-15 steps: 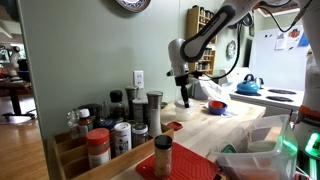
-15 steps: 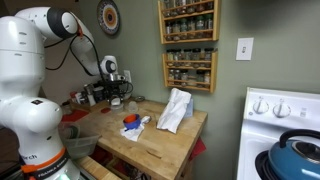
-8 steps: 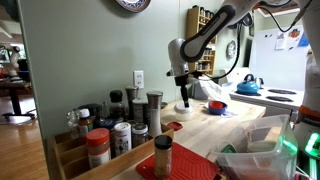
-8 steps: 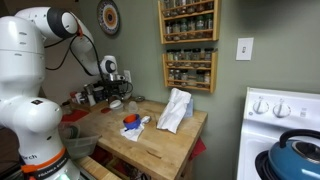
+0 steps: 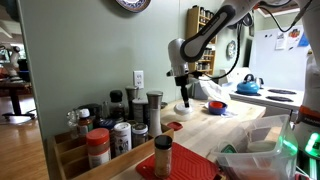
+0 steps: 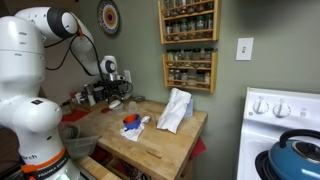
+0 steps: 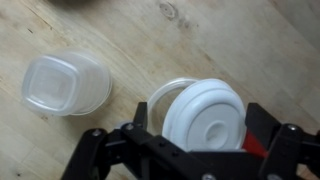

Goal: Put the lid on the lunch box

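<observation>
In the wrist view the white round lid point(image 7: 205, 110) lies tilted on the lunch box, a low round translucent container whose rim point(image 7: 165, 92) shows at the lid's upper left. My gripper point(image 7: 200, 125) is open. Its black fingers point(image 7: 135, 130) stand on either side of the lid, with a gap on the left side. A bit of red point(image 7: 255, 150) shows under the right finger. In both exterior views the gripper point(image 5: 183, 100) point(image 6: 118, 97) points down over the wooden counter; lid and box are small but visible under it.
A second translucent container point(image 7: 65, 85) with a squarish lid sits left of the lunch box. Spice jars point(image 5: 110, 130) crowd the counter's near end. A white cloth point(image 6: 175, 110), a red-and-blue object point(image 6: 130, 122) and a blue kettle point(image 5: 248, 86) are farther off.
</observation>
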You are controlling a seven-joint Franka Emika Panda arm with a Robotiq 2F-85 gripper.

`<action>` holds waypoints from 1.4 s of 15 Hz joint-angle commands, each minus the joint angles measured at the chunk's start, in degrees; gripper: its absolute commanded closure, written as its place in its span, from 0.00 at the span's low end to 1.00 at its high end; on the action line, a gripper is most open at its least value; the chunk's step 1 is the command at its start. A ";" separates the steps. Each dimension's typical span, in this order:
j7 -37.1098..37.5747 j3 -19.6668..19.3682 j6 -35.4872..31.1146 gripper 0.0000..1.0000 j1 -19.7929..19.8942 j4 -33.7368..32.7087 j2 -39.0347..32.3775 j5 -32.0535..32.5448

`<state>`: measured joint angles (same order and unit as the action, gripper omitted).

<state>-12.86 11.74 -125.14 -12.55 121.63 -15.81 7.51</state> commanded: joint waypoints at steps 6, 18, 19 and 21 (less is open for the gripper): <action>2.55 -1.11 0.08 0.00 0.01 0.65 1.21 3.65; 7.23 -2.61 -0.02 0.00 -0.01 0.39 0.66 7.51; 7.52 -2.68 0.07 0.00 -0.02 0.36 0.62 7.78; 8.06 -2.82 0.17 0.00 -0.01 0.32 0.52 8.20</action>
<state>-6.87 9.37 -125.17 -12.39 121.60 -15.18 13.65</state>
